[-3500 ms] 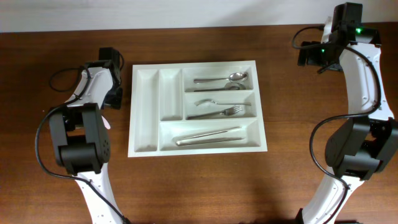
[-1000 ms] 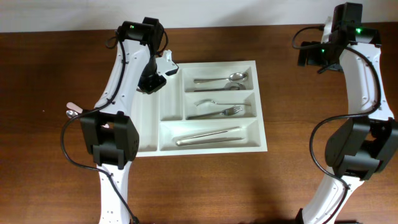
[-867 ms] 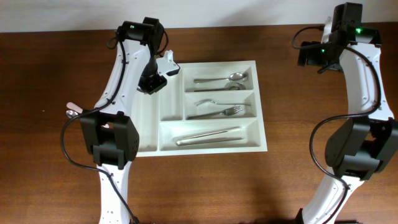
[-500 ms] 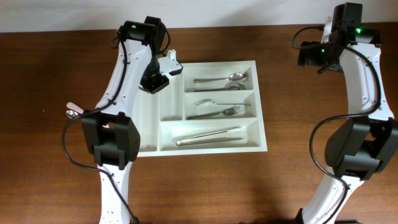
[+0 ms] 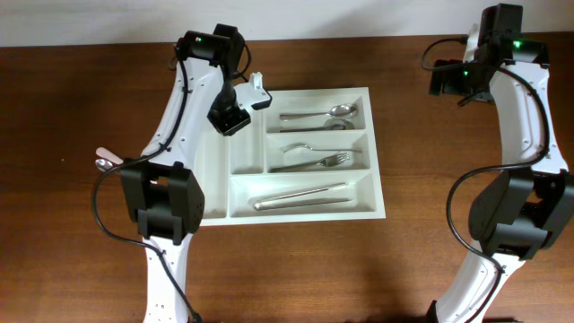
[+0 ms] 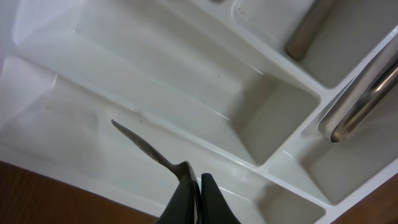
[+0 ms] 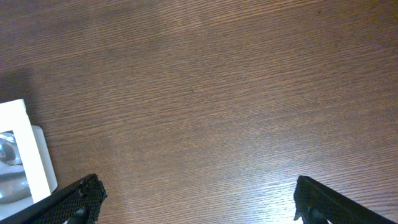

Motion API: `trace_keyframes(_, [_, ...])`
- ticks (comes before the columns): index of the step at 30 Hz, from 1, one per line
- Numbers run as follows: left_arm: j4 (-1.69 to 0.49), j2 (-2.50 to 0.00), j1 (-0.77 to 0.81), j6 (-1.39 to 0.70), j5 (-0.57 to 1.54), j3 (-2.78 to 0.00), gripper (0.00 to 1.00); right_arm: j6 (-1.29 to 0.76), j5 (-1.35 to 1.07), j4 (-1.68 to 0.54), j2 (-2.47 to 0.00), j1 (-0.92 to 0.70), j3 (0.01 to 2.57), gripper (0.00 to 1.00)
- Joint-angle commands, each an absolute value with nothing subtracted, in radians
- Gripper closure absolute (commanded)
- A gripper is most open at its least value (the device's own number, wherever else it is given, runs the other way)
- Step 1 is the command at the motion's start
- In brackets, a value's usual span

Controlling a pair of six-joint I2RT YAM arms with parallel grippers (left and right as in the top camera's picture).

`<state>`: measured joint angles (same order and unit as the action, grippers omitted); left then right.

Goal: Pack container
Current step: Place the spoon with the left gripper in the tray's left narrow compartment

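the white cutlery tray (image 5: 247,157) lies flat on the table (image 5: 81,260), with spoons (image 5: 318,114), forks (image 5: 318,160) and a knife (image 5: 300,196) in its long slots. the left gripper (image 6: 199,186), clamped on a thin metal utensil (image 6: 146,147), has swung from beside the tray to over its narrow slots, so a drop looks near. the right gripper (image 7: 196,202) stays wide open, far off.
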<state>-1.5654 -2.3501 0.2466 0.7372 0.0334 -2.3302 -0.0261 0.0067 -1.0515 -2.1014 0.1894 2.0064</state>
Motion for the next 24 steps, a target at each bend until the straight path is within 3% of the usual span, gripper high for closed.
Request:
trace_keyframes(1, [-1.565,-2.354,0.208,0.757,0.029,-2.337,0.98,-0.035,0.008,-1.052,-2.084,0.191,2.004,0.01])
trace_keyframes(6, [-1.577,-2.354,0.159,0.751,0.035,-2.336,0.94,-0.035,0.008,-1.052,-2.084,0.191,2.004,0.01])
trace_keyframes(8, [-1.581,-2.354,0.144,0.749,0.064,-2.336,0.83,-0.035,0.008,-1.052,-2.084,0.191,2.004,0.01])
trace_keyframes(10, [-1.585,-2.354,0.132,0.749,0.099,-2.336,0.6,-0.035,0.008,-1.052,-2.084,0.191,2.004,0.01])
trace_keyframes(12, [-1.588,-2.354,0.125,0.749,0.114,-2.336,0.5,-0.035,0.008,-1.052,-2.084,0.191,2.004,0.01])
trace_keyframes(19, [-1.547,-2.354,0.123,0.723,0.115,-2.336,0.49,-0.035,0.008,-1.052,-2.084,0.191,2.004,0.02])
trace_keyframes(24, [-1.456,-2.354,0.066,0.465,0.052,-2.337,0.44,-0.035,0.008,-1.052,-2.084,0.191,2.004,0.01])
